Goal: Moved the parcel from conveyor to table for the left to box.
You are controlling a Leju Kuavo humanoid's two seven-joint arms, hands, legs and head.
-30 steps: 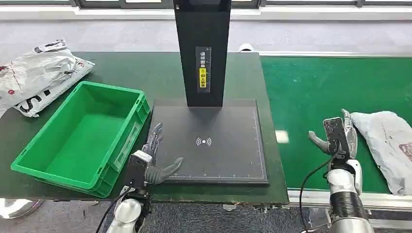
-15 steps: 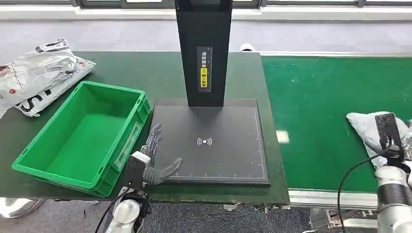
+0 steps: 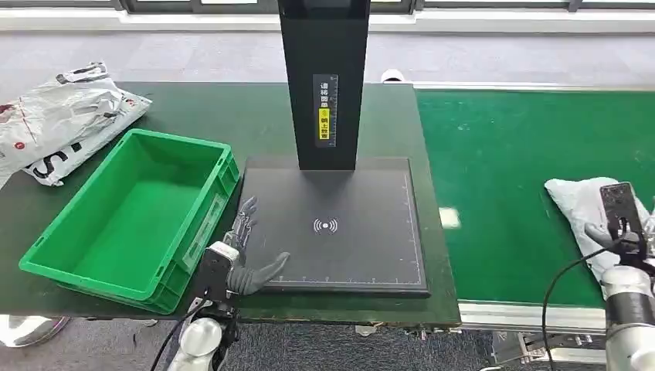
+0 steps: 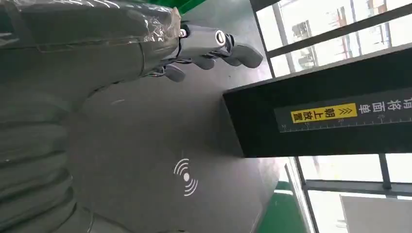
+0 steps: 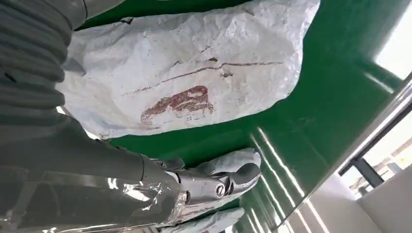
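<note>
**Reaching for the soft mailer on the belt**

Parcel (image 3: 578,202), a grey poly mailer, lies flat on the green conveyor (image 3: 502,154) at its right side, well apart from the counter (image 3: 255,116). Right hand (image 3: 622,228) sits at the parcel's near edge, fingers apart over the film in the wrist view, nothing gripped yet. Left hand (image 3: 246,259) waits spread and empty at the scanner pad (image 3: 347,255) edge, beside the green box (image 3: 131,216). Judgement: bag looks light, limp and slick, so it will sag and may slip. Best to pinch a bunched edge w/ thumb under, not the flat middle.
</note>
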